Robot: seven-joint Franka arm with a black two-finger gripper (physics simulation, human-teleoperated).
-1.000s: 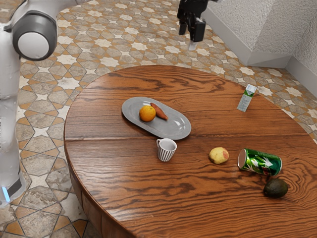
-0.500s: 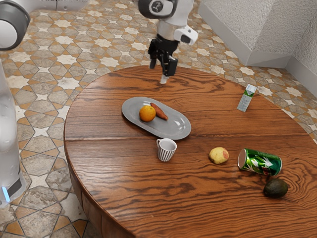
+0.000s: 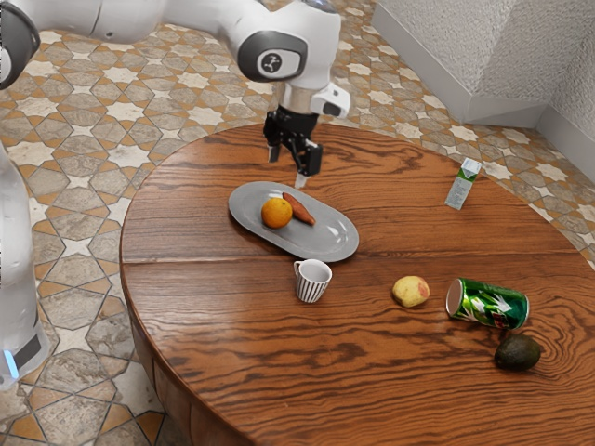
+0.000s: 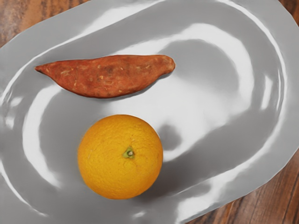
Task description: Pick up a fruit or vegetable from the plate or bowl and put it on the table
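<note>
Grey and glossy, the oval plate [image 3: 325,243] sits on the round wooden table [image 3: 279,353] in the exterior view, and it carries the task's two candidates: an orange [image 3: 276,213] and a reddish-brown sweet potato [image 3: 299,209], lying close beside each other. The black gripper [image 3: 286,168] hangs in the air over by the plate's far side, pointing down, its two fingers spread apart. Just beside the plate, on the side toward the camera, a white cup [image 3: 313,282] with dark stripes stands upright. Toward the exterior view's right lie a pale yellow fruit or potato [image 3: 410,292], I can't tell which, then a green can [image 3: 487,304] on its side, with a dark avocado [image 3: 517,352] just beside it. A small white and green carton [image 3: 462,183] stands well apart from them, farther back on the table.

In the wrist view, the camera looks down on the plate. The orange turns its green stem spot up toward the camera and rests beside the middle of the sweet potato, a narrow gap between them. The sweet potato tapers to a point at one end and is blunt at the other. Bright reflections curve across the plate, and brown wood shows past its rim
</note>
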